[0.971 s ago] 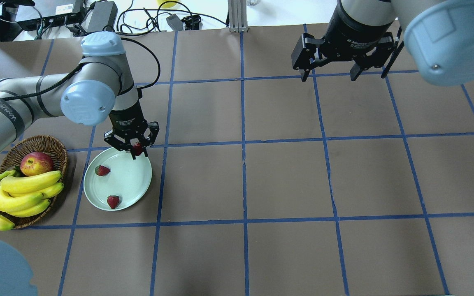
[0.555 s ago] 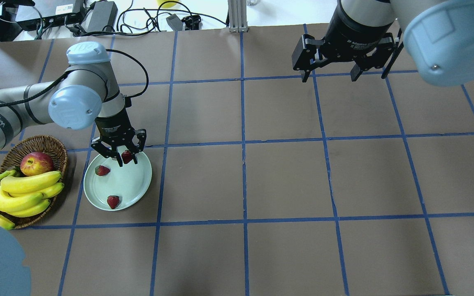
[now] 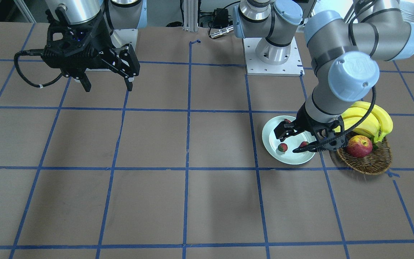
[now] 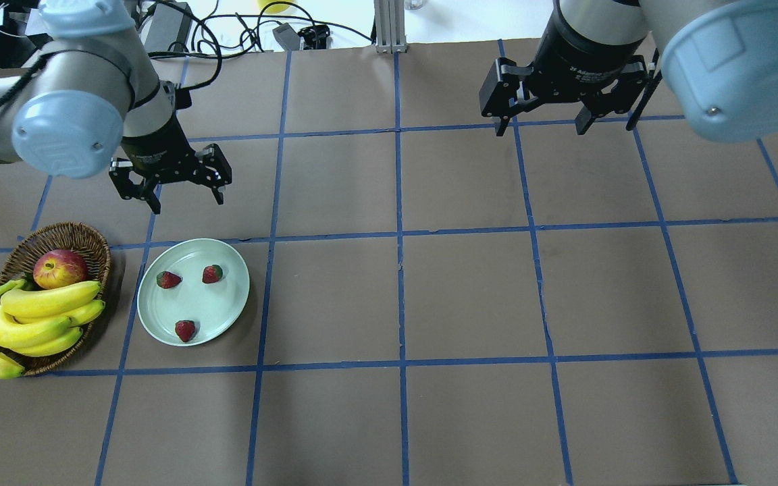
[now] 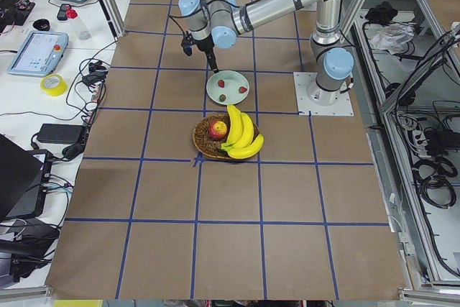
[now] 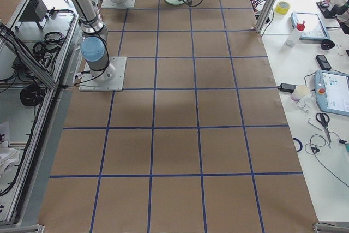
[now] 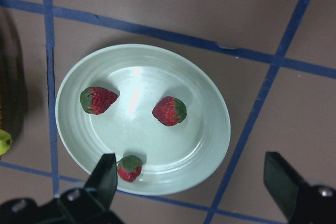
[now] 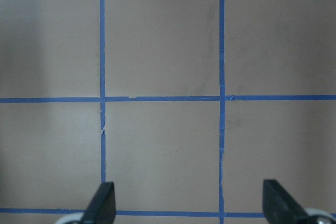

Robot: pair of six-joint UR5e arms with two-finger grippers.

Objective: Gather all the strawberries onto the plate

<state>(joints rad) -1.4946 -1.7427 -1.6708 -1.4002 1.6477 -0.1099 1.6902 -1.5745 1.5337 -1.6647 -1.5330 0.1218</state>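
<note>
Three strawberries lie on the pale mint-green plate [image 4: 230, 304]: one at its far left [image 4: 168, 279], one at its far middle [image 4: 212, 273], one near its front edge [image 4: 186, 331]. The left wrist view shows all three on the plate [image 7: 210, 145], the nearest strawberry [image 7: 129, 167] beside a fingertip. My left gripper [image 4: 187, 202] is open and empty, raised above the table just beyond the plate's far rim. My right gripper [image 4: 539, 127] is open and empty, high over the far right of the table, and shows only bare table in its wrist view [image 8: 189, 203].
A brown wicker basket [image 4: 65, 233] stands just left of the plate, holding a red-yellow apple [image 4: 59, 268] and a bunch of bananas [image 4: 31, 317]. Blue tape lines grid the brown table. Cables and boxes lie beyond the far edge.
My left gripper held the third strawberry over the plate's far rim. It has let go, opened, and risen back away from the plate. The strawberry now lies on the plate. The right arm has not moved.
</note>
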